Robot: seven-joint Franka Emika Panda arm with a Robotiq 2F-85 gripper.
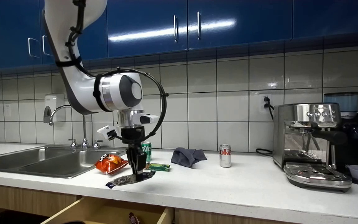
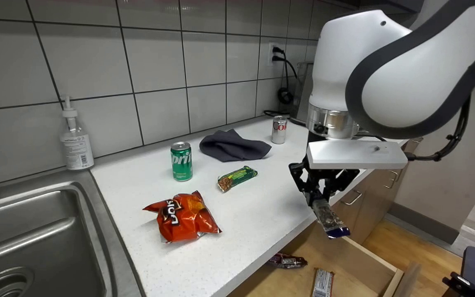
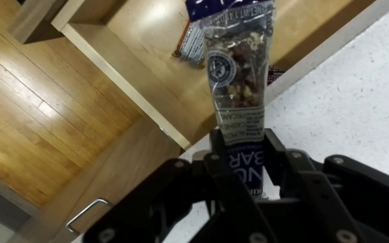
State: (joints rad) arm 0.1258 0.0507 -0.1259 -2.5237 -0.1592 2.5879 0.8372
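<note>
Legibly "BAR"-lettered snack bar (image 3: 240,84) in pincer (image 3: 243,140), Sprite can (image 2: 182,163), Doritos bag (image 2: 186,220)

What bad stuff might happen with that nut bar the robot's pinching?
First, the nut bar might twist or slip, since the gripper pinches it off-centre and one end sticks far out. Second, if it moves lower, that end might bump the edge of the white counter or the open drawer, since both show around it in the wrist view.
</note>
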